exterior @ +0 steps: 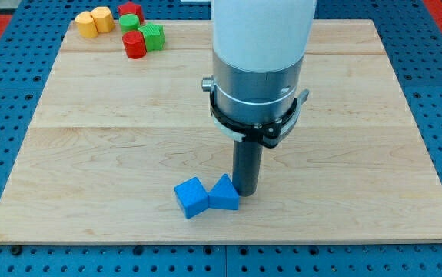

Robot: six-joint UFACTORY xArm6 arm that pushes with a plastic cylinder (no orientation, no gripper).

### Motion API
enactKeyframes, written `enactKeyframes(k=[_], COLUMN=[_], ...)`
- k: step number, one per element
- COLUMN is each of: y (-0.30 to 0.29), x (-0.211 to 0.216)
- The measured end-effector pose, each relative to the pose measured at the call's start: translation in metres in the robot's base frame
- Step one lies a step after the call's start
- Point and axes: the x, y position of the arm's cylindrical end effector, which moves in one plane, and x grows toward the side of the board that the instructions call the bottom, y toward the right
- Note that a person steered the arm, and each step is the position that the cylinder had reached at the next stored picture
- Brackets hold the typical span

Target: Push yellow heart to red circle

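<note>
The yellow heart (87, 25) lies at the board's top left corner, touching a yellow block (103, 18) on its right. The red circle (134, 45) stands a little to the right and below them, touching a green block (153, 36). A green block (130, 21) and a red block (131, 10) sit just above it. My tip (245, 191) rests far away at the view's lower middle, right beside a blue triangular block (223, 193) on its left.
A blue cube (192, 197) touches the blue triangular block on its left, near the board's bottom edge (221, 243). The arm's white and grey body (260, 69) rises over the board's middle top. Blue pegboard surrounds the board.
</note>
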Motion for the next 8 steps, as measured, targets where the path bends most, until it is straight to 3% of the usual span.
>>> enactKeyframes(k=[2, 4, 7, 8], y=[0.005, 0.029, 0.024, -0.006], x=[0.008, -0.05, -0.069, -0.118])
